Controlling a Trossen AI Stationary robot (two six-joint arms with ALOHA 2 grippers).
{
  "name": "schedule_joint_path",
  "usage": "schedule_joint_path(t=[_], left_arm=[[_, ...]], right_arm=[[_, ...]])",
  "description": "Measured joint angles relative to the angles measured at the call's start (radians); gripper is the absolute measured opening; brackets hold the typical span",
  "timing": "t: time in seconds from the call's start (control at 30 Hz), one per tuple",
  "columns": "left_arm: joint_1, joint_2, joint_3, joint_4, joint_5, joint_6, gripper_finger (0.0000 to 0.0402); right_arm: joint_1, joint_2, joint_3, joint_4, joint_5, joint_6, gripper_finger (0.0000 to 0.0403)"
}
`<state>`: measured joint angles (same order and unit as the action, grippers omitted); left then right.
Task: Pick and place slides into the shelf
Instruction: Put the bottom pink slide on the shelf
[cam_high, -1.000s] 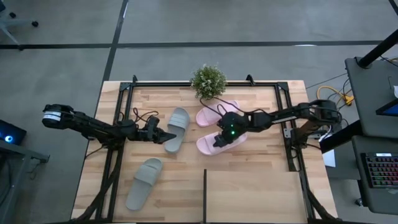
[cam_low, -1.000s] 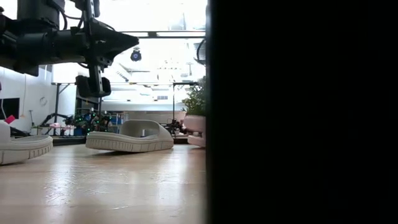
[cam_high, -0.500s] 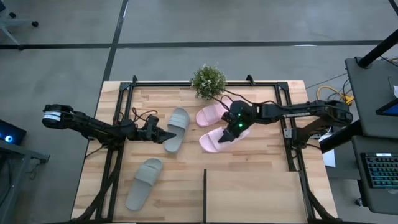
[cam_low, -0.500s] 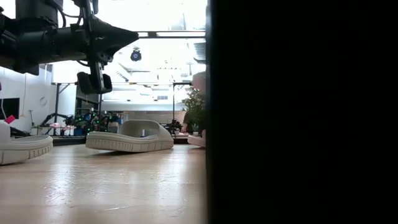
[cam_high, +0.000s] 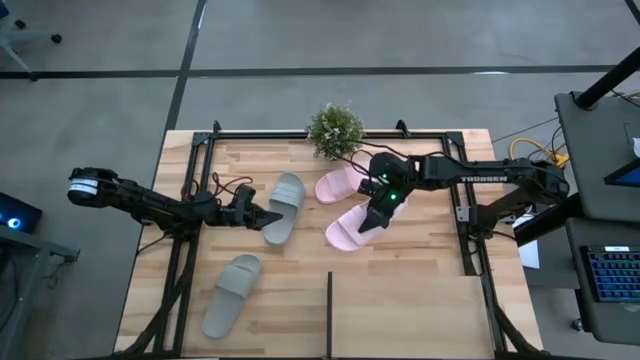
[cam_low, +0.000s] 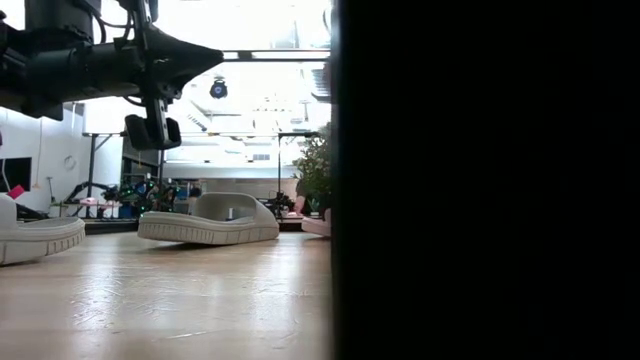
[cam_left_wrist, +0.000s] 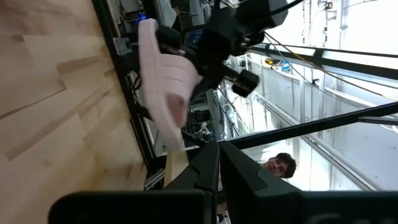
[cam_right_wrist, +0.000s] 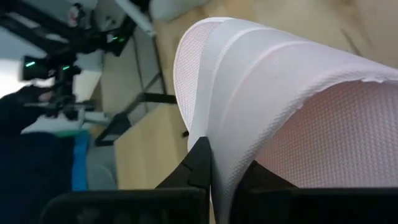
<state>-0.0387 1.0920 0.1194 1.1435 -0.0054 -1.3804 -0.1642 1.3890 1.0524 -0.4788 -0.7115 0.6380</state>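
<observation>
My right gripper is shut on one pale pink slide, held above the middle of the table; the left wrist view shows it in the air. The other pink slide lies flat by the potted plant. One grey-green slide rests sole-down at table centre-left, the second near the left front. My left gripper is shut and hovers over the centre-left grey-green slide's edge, touching nothing. The shelf panel lies at the near edge, with its black strip. My right gripper pinches the pink slide between its two fingers on a pale raised band near one end; whether strap or sole rim I cannot tell. It comes from the table's right, slanting down. The slide is lifted clear, tilted, its free end lowest.
A small potted plant stands at the far edge. Black frame rails run along both sides of the table. In the low view the shelf's dark edge blocks the right half. Bare planks lie between the slides and the shelf.
My right gripper has risen and drawn a little toward the table's right and far edges, carrying the pink slide. The slide has left the table and turned, so it now hangs slanted with its free end pointing toward the near-left.
</observation>
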Motion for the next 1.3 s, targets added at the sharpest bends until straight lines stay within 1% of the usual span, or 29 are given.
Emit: schedule_joint_path(t=[0.07, 0.17, 0.33, 0.47, 0.63, 0.83, 1.07, 1.3], left_arm=[[0.000, 0.000, 0.000, 0.000, 0.000, 0.000, 0.0000], [0.000, 0.001, 0.000, -0.001, -0.003, 0.000, 0.0000], [0.000, 0.001, 0.000, 0.000, -0.003, 0.001, 0.0000], [0.000, 0.001, 0.000, 0.000, -0.003, 0.001, 0.0000], [0.000, 0.001, 0.000, 0.000, -0.003, 0.001, 0.0000], [0.000, 0.001, 0.000, -0.001, -0.005, 0.001, 0.0000], [0.000, 0.002, 0.001, 0.000, -0.014, 0.001, 0.0000], [0.000, 0.001, 0.001, 0.000, -0.037, 0.001, 0.0000]], right_arm=[[0.000, -0.001, 0.021, 0.005, -0.021, -0.016, 0.0009], [0.000, -0.006, 0.049, -0.043, -0.036, -0.039, 0.0009], [0.006, -0.006, 0.104, -0.205, -0.055, -0.111, 0.0009], [0.020, -0.009, 0.120, -0.302, -0.076, -0.160, 0.0009], [0.054, -0.018, 0.117, -0.335, -0.134, -0.193, 0.0009], [0.114, -0.021, 0.115, -0.364, -0.162, -0.202, 0.0009], [0.204, -0.037, 0.114, -0.409, -0.187, -0.205, 0.0008], [0.277, -0.092, 0.108, -0.449, -0.188, -0.204, 0.0008]])
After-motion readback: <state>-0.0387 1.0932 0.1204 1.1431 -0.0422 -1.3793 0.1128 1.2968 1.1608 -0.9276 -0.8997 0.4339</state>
